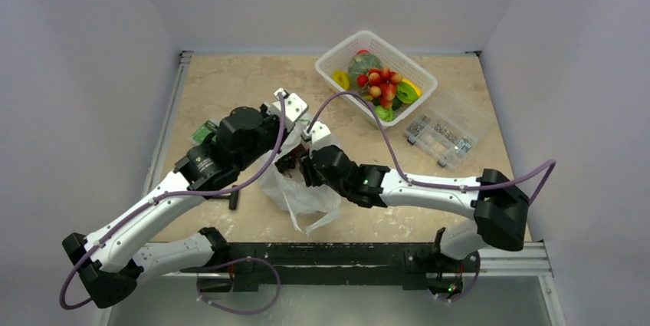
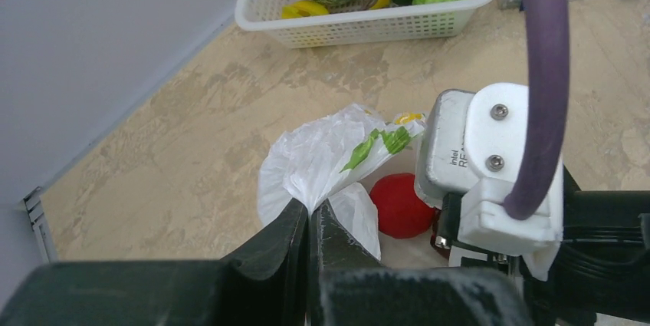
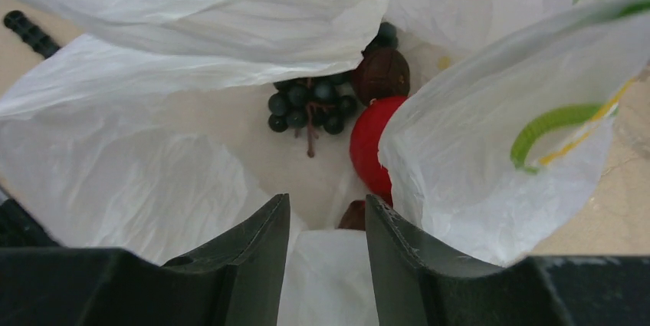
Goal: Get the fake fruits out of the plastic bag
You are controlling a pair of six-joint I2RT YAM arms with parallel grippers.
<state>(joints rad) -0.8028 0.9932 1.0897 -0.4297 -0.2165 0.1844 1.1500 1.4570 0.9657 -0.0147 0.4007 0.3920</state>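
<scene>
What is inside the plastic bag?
A dark grape bunch, a round red fruit and two dark red fruits. The plastic bag folds hide part of the round red fruit.

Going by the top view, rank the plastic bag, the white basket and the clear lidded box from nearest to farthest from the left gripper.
1. The plastic bag: mid-table, pinched in the left gripper itself.
2. The white basket: at the far side, right of centre.
3. The clear lidded box: farther right, just past the basket's near right corner.
</scene>
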